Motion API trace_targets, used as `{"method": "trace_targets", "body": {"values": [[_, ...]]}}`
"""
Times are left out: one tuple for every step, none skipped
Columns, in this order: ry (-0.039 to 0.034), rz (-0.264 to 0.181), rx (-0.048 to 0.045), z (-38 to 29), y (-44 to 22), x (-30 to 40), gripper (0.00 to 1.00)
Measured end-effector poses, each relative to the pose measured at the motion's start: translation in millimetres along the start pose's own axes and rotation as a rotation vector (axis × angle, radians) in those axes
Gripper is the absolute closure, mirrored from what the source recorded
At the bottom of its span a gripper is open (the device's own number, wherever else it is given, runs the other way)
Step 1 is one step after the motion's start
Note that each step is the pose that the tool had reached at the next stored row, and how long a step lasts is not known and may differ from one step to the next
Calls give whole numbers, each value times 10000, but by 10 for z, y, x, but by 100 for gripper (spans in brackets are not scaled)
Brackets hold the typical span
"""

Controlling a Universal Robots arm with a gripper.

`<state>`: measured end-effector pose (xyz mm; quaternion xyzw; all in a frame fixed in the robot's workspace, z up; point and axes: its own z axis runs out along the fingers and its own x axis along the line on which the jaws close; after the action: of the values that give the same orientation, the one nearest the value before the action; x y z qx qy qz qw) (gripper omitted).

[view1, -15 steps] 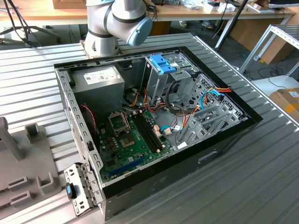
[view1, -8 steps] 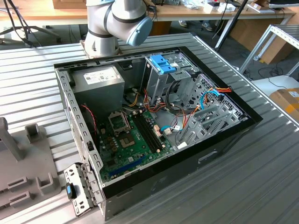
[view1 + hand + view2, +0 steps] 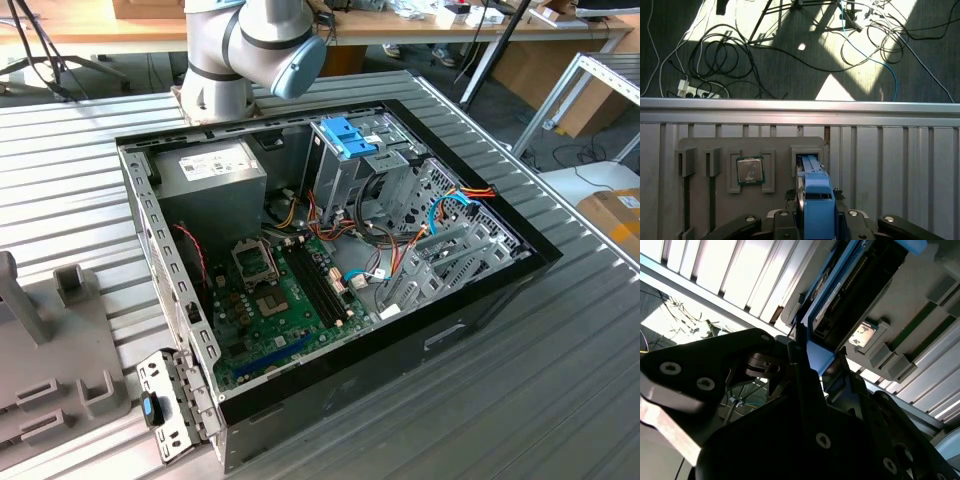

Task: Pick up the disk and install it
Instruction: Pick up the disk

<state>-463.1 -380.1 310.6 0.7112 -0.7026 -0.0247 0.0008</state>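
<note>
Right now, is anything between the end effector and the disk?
Nothing visible. In the first wrist view the end effector is right at the blue end of the disk, which stands in a grey holder.

Bench: ribbed metal bench [image 3: 60, 180] bears open black computer case [image 3: 420, 345], grey plastic tray [image 3: 40, 340] at exterior view's left.
Tray: blue-railed disk [image 3: 815, 200] in slot, square silver chip [image 3: 750, 170] beside.

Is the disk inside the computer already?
No, in the first wrist view the disk stands in a slot of the grey holder, next to a square chip.
</note>
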Motion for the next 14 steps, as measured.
{"method": "trace_targets", "body": {"values": [[0,1,-1,-28,1,-1,63],[1,0,-2,-65,2,-2,63],[1,0,-2,-90,3,-3,63],[1,0,-2,-117,4,-4,63],[0,0,-2,-137,5,-5,63],[1,0,-2,-183,6,-7,63],[1,1,-3,-241,9,-9,63],[0,0,-1,-326,11,-12,63],[0,0,-2,-372,13,-13,63],[1,0,-2,-409,14,-14,63],[1,0,-2,-457,16,-16,63],[1,0,-2,-493,17,-17,63],[1,0,-2,-543,19,-19,63],[1,0,-2,-581,20,-20,63]]}}
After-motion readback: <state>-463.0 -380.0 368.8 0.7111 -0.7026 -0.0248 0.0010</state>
